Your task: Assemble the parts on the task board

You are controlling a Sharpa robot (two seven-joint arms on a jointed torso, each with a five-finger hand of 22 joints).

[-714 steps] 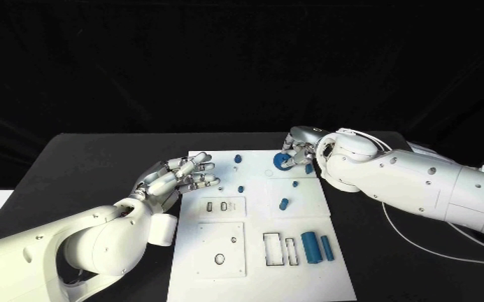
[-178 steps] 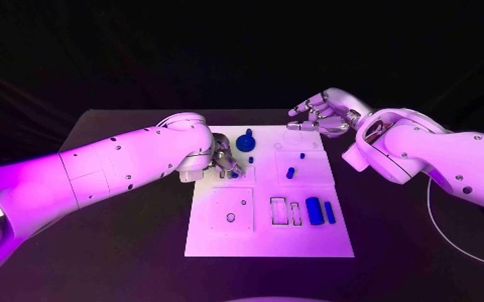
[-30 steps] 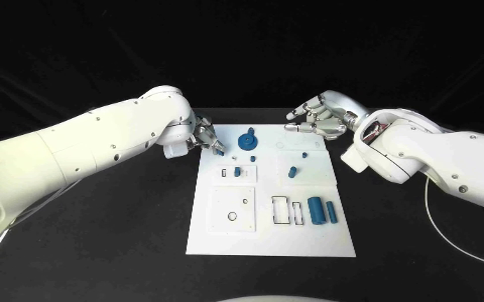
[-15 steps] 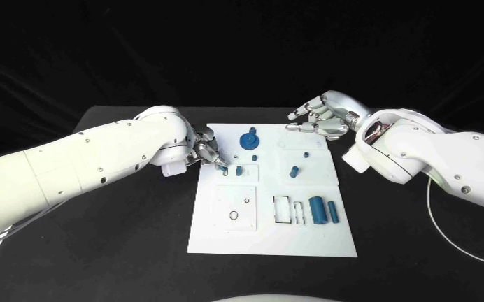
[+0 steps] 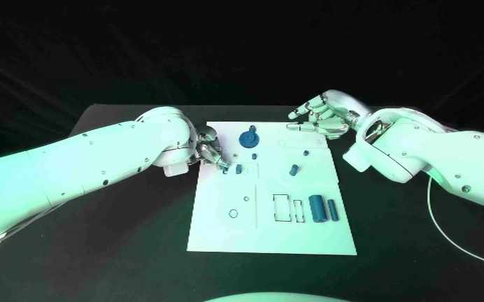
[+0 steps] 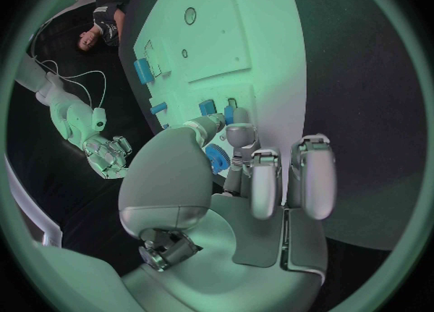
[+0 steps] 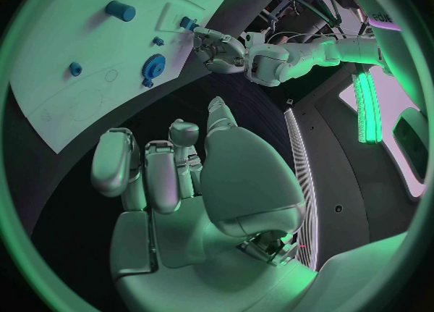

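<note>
Head camera is looking down from above onto the white board (image 5: 272,204) — both arms entering from the sides. Each wrist camera is sitting close behind its own palm, facing the board (image 6: 226,44) (image 7: 82,44) — the shared region.

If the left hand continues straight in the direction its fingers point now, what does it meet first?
Probably the small blue part standing in the task board, just beyond the left hand. Its fingertips reach over the board's left edge toward that part and seem to pinch another blue piece, though depth is unclear.
</note>
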